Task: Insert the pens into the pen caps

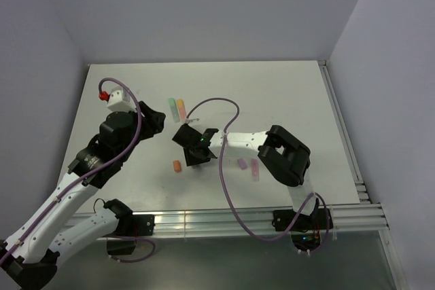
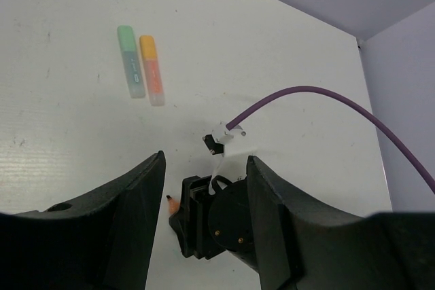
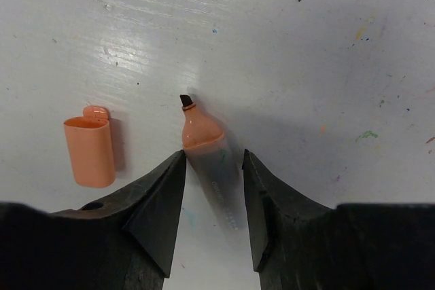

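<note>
Straddling the uncapped orange pen, the right gripper is standing with jaws apart — one finger looks to be touching the barrel, the other leaving a gap, nothing clamped. Pen is lying flat on the counter, tip pointing away. Risk: closing off-centre is likely to roll or skew the barrel, or squeeze it out by the tapered end. Orange cap is lying just beside, on its side — a stray finger could be knocking it away. Left gripper is hovering beyond, jaws apart, empty; crowding in is risking an arm collision. Farthest, green pen and second orange pen are lying side by side, seemingly capped.
</note>
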`<state>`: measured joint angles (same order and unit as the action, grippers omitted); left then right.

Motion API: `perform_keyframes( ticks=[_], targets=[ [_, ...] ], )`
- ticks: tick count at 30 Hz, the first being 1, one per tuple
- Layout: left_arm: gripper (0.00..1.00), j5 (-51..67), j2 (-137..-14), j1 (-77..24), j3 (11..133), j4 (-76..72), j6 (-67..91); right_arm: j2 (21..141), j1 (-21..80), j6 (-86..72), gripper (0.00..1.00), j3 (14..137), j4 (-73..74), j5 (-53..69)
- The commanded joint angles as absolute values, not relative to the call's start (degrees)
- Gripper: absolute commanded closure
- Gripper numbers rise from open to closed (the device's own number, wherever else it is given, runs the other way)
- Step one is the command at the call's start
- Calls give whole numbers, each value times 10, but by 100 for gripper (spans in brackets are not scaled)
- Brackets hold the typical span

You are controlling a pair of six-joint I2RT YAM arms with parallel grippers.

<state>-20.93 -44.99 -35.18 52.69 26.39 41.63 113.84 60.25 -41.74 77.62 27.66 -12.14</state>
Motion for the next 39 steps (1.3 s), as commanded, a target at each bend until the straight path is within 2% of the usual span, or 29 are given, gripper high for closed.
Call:
perform_keyframes(
  ticks=[1, 8, 11, 14, 15, 17, 18, 24, 30, 34, 39],
  targets=[
    [44, -195, -453, -346, 524, 249, 413, 1153, 606, -426, 53, 787, 273, -127],
    [44, -179, -450, -345, 516, 247, 423, 1147, 606, -394, 55, 774, 273, -128],
    [44, -168, -453, -345, 509, 241, 429, 1145, 607, -380, 61, 771, 274, -131],
    [45, -149, -455, -344, 499, 232, 437, 1145, 606, -377, 74, 770, 272, -127],
    [45, -141, -454, -344, 497, 229, 439, 1145, 603, -377, 84, 768, 271, -126],
    [44, -135, -449, -344, 490, 218, 442, 1138, 599, -383, 91, 764, 265, -120],
    [44, -129, -447, -344, 487, 213, 442, 1134, 597, -386, 100, 756, 262, -115],
    [43, -69, -432, -331, 466, 169, 441, 1049, 556, -400, 100, 722, 251, -112],
    [40, 50, -410, -287, 422, 97, 455, 967, 483, -400, 100, 711, 234, -73],
    [37, 116, -425, -276, 397, 29, 473, 926, 459, -405, 100, 749, 246, -77],
    [35, 143, -442, -276, 370, -31, 494, 911, 459, -417, 100, 803, 253, -83]
  ],
)
